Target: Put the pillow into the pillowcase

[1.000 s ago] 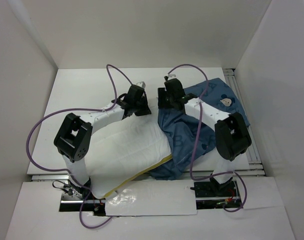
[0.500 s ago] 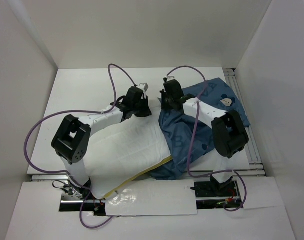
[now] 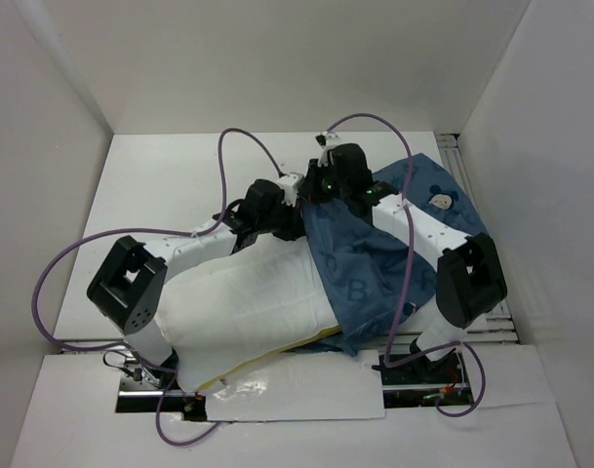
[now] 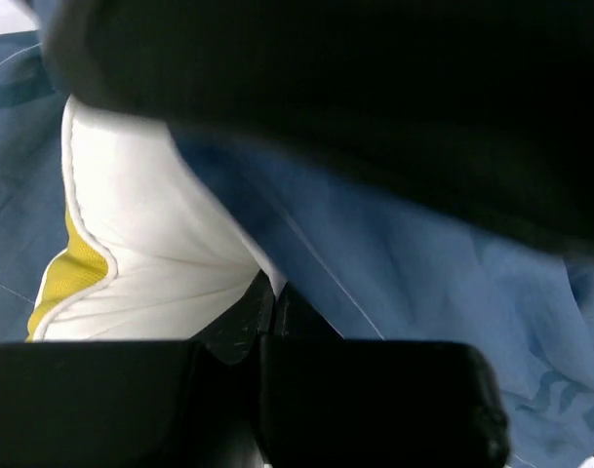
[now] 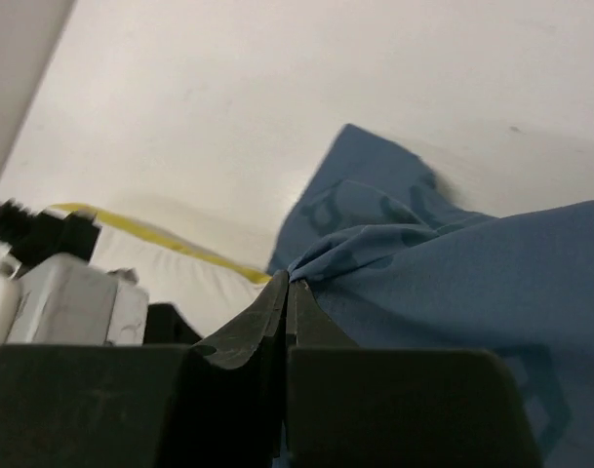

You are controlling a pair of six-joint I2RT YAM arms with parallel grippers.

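The white pillow with its yellow edge trim lies across the near middle of the table, its right end tucked under the blue pillowcase. My left gripper is shut on the pillow's far corner, right at the pillowcase mouth. In the right wrist view my right gripper is shut on a bunched fold of the pillowcase edge, with the pillow just left of it. From above, my right gripper sits close beside the left one.
White walls enclose the table on the left, far side and right. A metal rail runs along the right edge. Purple cables loop above both arms. A mouse-face print marks the pillowcase's far right part.
The right gripper has shut on the pillowcase edge and lifted it toward the far side. The left gripper has pushed the pillow corner rightward. The pillowcase now covers more of the pillow's right end.
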